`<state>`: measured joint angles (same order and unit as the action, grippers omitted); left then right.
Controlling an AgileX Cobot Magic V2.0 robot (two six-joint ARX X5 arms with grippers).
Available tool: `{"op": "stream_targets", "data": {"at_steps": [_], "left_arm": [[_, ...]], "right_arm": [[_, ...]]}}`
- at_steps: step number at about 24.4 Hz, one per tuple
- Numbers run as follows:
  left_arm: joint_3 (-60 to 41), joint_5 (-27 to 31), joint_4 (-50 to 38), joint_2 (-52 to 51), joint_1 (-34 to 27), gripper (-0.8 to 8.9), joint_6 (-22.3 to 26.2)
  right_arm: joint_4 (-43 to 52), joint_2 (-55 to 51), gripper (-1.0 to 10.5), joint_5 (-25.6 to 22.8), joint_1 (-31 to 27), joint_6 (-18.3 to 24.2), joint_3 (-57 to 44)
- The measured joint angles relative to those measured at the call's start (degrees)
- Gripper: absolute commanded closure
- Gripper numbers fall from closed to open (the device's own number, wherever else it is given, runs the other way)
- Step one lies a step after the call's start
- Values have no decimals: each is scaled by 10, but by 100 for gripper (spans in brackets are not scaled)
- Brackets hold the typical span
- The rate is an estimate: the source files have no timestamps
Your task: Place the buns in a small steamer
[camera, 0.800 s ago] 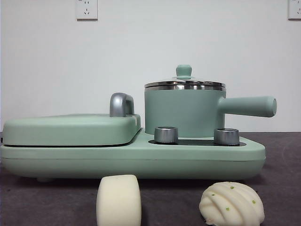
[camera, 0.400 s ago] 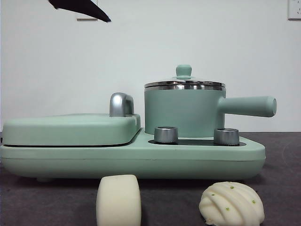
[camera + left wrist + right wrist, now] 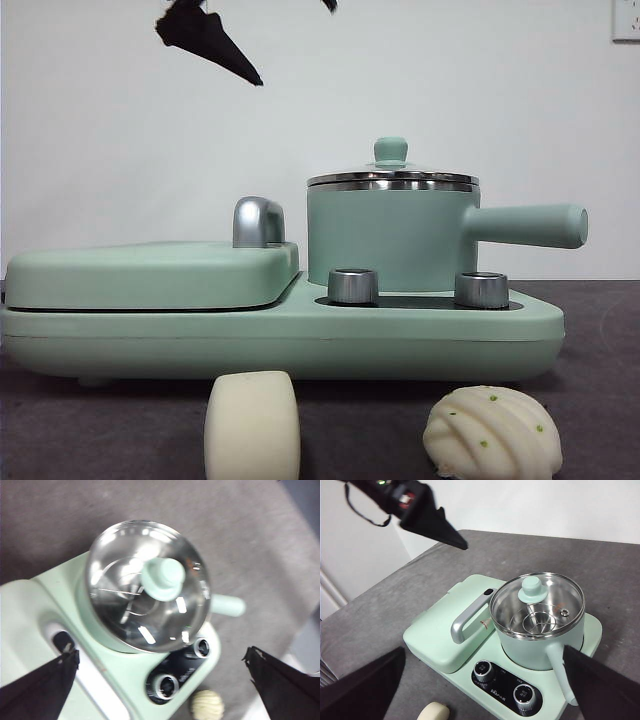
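Front cam sits low, level across the table, close on the small steamer [image 3: 392,228]. Left wrist cam looks straight down onto it; right wrist cam views it from higher, angled, farther off.

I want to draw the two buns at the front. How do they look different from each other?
The smooth bun is a plain cream cylinder with a flat top and straight sides; the pleated bun is a rounded dome. The smooth bun has no marks, while the pleated bun has curved folds and small green specks. The smooth bun stands taller and narrower, the pleated bun lower and wider. Both are pale and sit on the dark table in front of the green cooker.
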<state>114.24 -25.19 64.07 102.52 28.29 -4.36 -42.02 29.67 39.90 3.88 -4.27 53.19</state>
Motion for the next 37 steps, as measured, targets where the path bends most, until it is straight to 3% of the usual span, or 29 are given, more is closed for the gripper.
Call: {"op": "stream_targets", "data": {"at_steps": [4, 9, 19, 26, 34, 37], "left_arm": [[109, 49, 55, 73, 18, 253, 8], [193, 60, 69, 139, 42, 253, 14], [201, 105, 49, 208, 91, 265, 112], [201, 146, 30, 217, 106, 417, 125], [202, 148, 23, 237, 116, 490, 134], [203, 150, 16, 239, 116, 598, 136]], "right_arm": [[0, 0, 442, 0, 0, 0, 0], [0, 0, 442, 0, 0, 0, 0], [0, 0, 442, 0, 0, 0, 0], [0, 0, 442, 0, 0, 1, 0], [0, 0, 442, 0, 0, 1, 0], [0, 0, 442, -8, 0, 1, 0]]}}
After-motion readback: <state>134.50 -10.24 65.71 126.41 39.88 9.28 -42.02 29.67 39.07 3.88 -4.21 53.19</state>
